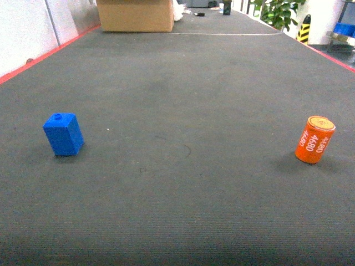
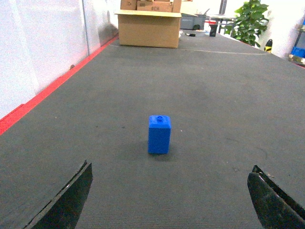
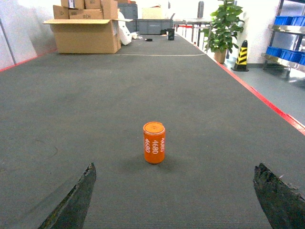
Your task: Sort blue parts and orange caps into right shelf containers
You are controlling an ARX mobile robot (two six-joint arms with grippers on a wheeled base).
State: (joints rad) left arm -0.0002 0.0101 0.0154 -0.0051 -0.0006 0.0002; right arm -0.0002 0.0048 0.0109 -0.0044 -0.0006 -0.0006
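A blue part (image 1: 63,134) stands upright on the dark grey mat at the left. An orange cylinder (image 1: 314,139) printed "4680" stands upright at the right. Neither gripper shows in the head view. In the left wrist view my left gripper (image 2: 171,165) is open, with the blue part (image 2: 158,134) ahead of its fingertips and centred between them, not touched. In the right wrist view my right gripper (image 3: 175,166) is open, and the orange cylinder (image 3: 154,142) stands ahead of it, slightly left of centre. The shelf (image 3: 284,58) with blue containers (image 3: 287,20) stands far off at the right.
A large cardboard box (image 1: 136,15) sits at the far end of the mat. Red strips (image 1: 39,58) border the mat on both sides. A potted plant (image 3: 221,24) and a yellow-black cone (image 3: 241,55) stand beyond the right edge.
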